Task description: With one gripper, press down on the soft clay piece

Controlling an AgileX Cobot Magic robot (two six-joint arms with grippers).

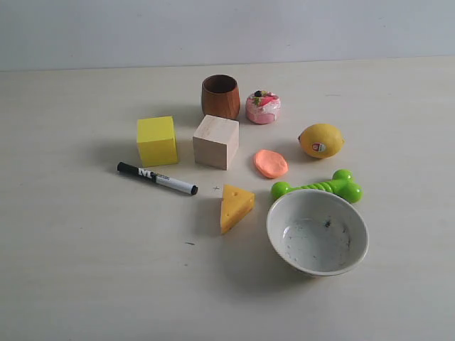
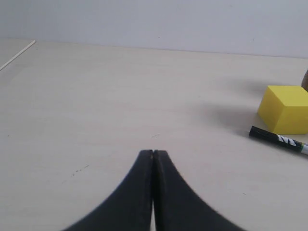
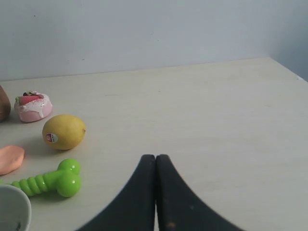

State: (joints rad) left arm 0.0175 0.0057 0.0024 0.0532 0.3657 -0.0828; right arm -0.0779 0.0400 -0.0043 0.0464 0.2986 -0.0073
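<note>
The soft clay piece is a flat salmon-orange oval lying on the table between the wooden cube and the lemon; its edge also shows in the right wrist view as the clay piece. Neither arm appears in the exterior view. My left gripper is shut with nothing in it, over bare table well short of the yellow cube. My right gripper is shut and empty too, over bare table off to the side of the green toy, far from the clay.
Around the clay stand a wooden cube, brown wooden cup, pink toy cake, lemon, green bone toy, white bowl, cheese wedge, yellow cube and black marker.
</note>
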